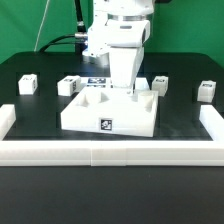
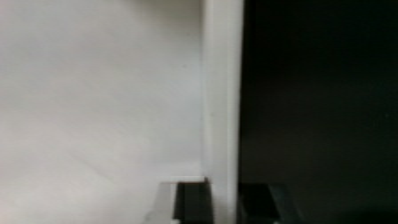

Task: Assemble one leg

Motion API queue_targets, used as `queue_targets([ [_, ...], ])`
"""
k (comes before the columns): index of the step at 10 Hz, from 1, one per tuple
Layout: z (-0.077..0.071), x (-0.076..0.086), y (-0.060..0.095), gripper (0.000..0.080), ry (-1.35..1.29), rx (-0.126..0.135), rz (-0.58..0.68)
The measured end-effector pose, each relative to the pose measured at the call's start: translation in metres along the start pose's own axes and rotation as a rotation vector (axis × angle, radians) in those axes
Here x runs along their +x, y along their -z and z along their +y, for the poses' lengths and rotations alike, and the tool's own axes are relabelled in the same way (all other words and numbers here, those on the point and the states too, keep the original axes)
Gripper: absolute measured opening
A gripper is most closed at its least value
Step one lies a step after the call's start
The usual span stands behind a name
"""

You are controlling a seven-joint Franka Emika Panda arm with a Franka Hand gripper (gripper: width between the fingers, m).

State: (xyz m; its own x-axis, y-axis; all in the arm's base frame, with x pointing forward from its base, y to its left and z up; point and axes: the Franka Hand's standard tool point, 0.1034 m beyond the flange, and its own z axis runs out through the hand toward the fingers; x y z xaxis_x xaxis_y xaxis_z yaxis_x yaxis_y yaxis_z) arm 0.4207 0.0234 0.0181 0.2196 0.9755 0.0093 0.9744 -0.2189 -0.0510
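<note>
Exterior view: taking the big white slab (image 1: 108,112) as the middle of the dial, four small white blocks stand on the black surface (image 1: 40,105). The outer left leg (image 1: 28,84) is at 9 to 10 o'clock, well apart from the slab. The inner left leg (image 1: 69,86) is at 10, just beside its far corner. The inner right leg (image 1: 160,84) is at 2, near the other far corner. The outer right leg (image 1: 204,90) is near 3, well apart. None of them is held.

The pincer (image 1: 122,86) points straight down at 12 o'clock over the slab's far edge, and its opening is hidden here. The marker board (image 1: 96,80) lies just behind the slab, and a white rail (image 1: 110,153) runs along 6 o'clock.

Wrist view: a pale face fills one side and darkness the other. The dark fingers (image 2: 192,203) of the pincer (image 2: 228,203) stand close together with a pale strip between them. I cannot tell whether they grip it.
</note>
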Motion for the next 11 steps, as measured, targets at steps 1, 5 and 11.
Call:
queue_targets([
  [1,0.0,0.0,0.0,0.0057,0.0,0.0,0.0],
  [5,0.0,0.0,0.0,0.0057,0.0,0.0,0.0],
  [11,0.024,0.015,0.001,0.0057,0.108,-0.018,0.004],
])
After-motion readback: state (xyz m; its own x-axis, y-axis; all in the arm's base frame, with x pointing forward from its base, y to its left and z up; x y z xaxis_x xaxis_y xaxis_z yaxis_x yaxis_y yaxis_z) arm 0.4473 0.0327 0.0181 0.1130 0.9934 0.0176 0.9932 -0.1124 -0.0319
